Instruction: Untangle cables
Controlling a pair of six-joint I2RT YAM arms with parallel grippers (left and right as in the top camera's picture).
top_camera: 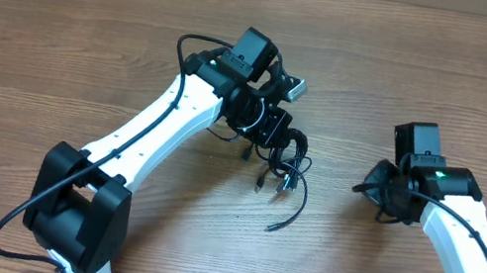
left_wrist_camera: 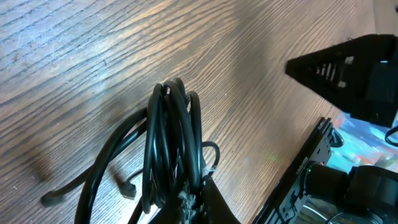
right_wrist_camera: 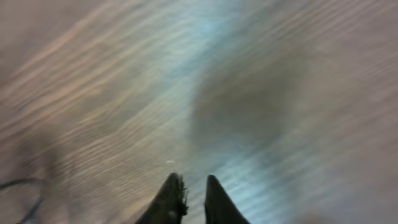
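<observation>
Left gripper (left_wrist_camera: 199,208) pinching bunched cables (left_wrist_camera: 168,137) (plain only from its wrist), right gripper (right_wrist_camera: 191,190) tips barely apart, empty

cables (top_camera: 282,174) held up off table (top_camera: 91,29) by left gripper, right arm (top_camera: 465,246) well apart

The left arm (top_camera: 178,110) is made of long white shells linked by bulky black joints. A thin black cable (top_camera: 149,128) runs along its side and loops out near the base. A black box-shaped camera (top_camera: 256,53) sits at its wrist. The right arm (top_camera: 468,261) has the same white shells and black joints, and carries a small green light (top_camera: 439,174). The right tool (right_wrist_camera: 194,199) ends in two black, tapered fingers (right_wrist_camera: 169,200).
</observation>
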